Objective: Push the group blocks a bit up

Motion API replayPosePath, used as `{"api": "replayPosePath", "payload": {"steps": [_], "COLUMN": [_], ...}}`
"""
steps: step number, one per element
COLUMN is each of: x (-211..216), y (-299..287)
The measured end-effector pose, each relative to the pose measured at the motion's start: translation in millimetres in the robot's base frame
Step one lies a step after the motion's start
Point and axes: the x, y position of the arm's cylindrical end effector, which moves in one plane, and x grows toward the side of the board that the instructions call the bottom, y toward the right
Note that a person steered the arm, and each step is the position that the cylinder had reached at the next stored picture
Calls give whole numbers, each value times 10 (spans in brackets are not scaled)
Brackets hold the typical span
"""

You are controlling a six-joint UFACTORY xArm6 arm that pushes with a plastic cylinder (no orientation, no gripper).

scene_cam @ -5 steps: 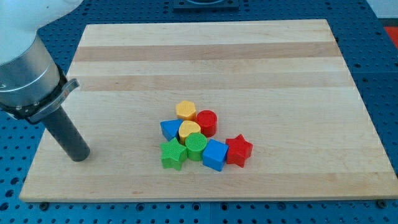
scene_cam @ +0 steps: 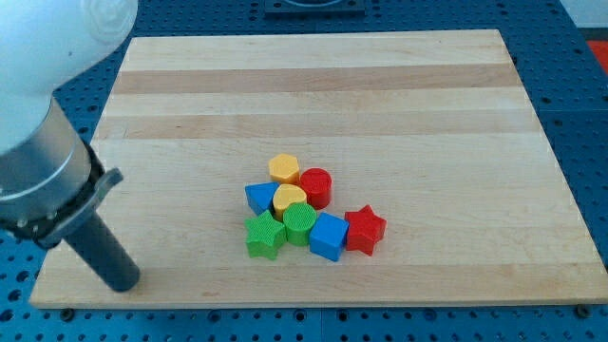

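Several blocks sit bunched together on the wooden board [scene_cam: 323, 85], a little below its middle. A yellow hexagon [scene_cam: 283, 168] and a red cylinder [scene_cam: 315, 186] are at the top of the group. Below them lie a blue block [scene_cam: 257, 197] and a yellow heart [scene_cam: 289, 199]. The bottom row holds a green star [scene_cam: 264, 236], a green cylinder [scene_cam: 299, 221], a blue cube [scene_cam: 330, 236] and a red star [scene_cam: 365, 230]. My tip [scene_cam: 122, 282] rests near the board's bottom left corner, well to the left of the group and touching no block.
The arm's grey and white body [scene_cam: 43, 161] fills the view's left edge above the rod. The board lies on a blue perforated table [scene_cam: 579, 114].
My tip has moved down toward the view's bottom, closer to the board's bottom left corner. The blocks have not moved.
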Motion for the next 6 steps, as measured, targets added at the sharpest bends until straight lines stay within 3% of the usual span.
{"api": "replayPosePath", "payload": {"steps": [3,6], "x": [-179,-824], "y": [1654,1691]}}
